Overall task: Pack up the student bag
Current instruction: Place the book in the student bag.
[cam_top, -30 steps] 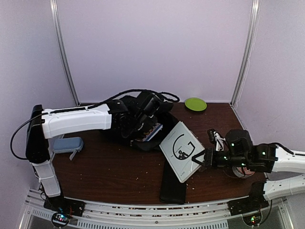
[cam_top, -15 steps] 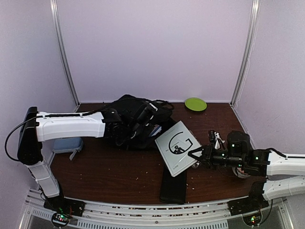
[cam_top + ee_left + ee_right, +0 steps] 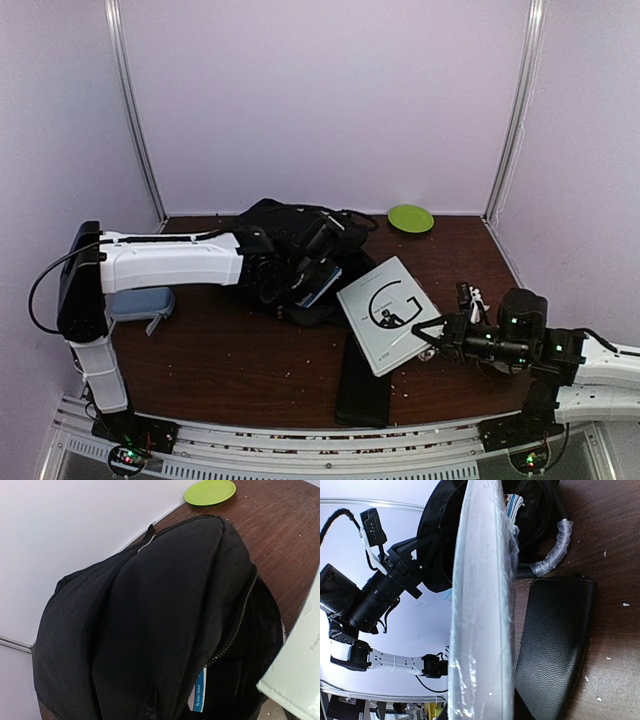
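Note:
The black student bag (image 3: 290, 225) lies at the back middle of the table and fills the left wrist view (image 3: 150, 620). Its zipper gapes, and a blue-spined book (image 3: 199, 695) shows inside. My left gripper (image 3: 300, 278) is at the bag's open edge, shut on the fabric; its fingers are hidden in its own view. A white book (image 3: 385, 315) with a black G on its cover, wrapped in clear film, tilts just right of the bag's mouth. My right gripper (image 3: 428, 335) is shut on the white book's near right corner. The right wrist view shows that book edge-on (image 3: 480, 605).
A slim flat black case (image 3: 362, 390) lies under the white book's near edge and beside it in the right wrist view (image 3: 555, 640). A small grey pouch (image 3: 140, 303) sits at the left. A green plate (image 3: 410, 218) lies at the back right.
The right gripper carried the white book toward the bag's mouth, then back right and nearer. The left gripper lowered the raised bag edge, then shifted it slightly right.

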Robot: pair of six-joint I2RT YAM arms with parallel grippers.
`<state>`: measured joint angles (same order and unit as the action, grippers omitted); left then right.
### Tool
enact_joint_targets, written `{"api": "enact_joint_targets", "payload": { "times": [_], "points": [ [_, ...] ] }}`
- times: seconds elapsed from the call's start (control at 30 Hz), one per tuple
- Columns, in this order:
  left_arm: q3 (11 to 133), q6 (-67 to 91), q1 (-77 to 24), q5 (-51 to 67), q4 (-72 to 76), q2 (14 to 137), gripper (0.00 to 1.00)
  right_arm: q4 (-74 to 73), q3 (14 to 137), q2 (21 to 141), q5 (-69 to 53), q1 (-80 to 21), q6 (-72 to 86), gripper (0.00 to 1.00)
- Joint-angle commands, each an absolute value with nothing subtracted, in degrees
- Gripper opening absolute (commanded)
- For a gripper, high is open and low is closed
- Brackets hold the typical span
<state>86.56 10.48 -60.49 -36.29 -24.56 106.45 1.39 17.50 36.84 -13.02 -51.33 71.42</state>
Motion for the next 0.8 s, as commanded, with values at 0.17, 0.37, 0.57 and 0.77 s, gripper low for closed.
{"api": "enact_joint_targets", "payload": {
  "times": [0.17,0.37,0.57,0.77],
  "points": [
    [86.41,12.66,-60.73,-33.37,-20.77,103.84,0.0,16.57,17.34,36.13,-5.45,-49.91,71.85,0.0],
    [82.3,14.07,-60.89,-30.99,-18.61,99.84,0.0,26.68,20.73,48.72,-8.72,-48.16,73.11,0.0],
    [80.95,14.77,-61.17,-29.96,-18.01,97.85,0.0,37.38,23.81,61.09,-13.96,-48.12,75.92,0.0],
    [79.49,15.01,-61.2,-28.69,-17.19,96.25,0.0,45.05,29.09,71.08,-21.85,-48.42,77.23,0.0]
  ]
}}
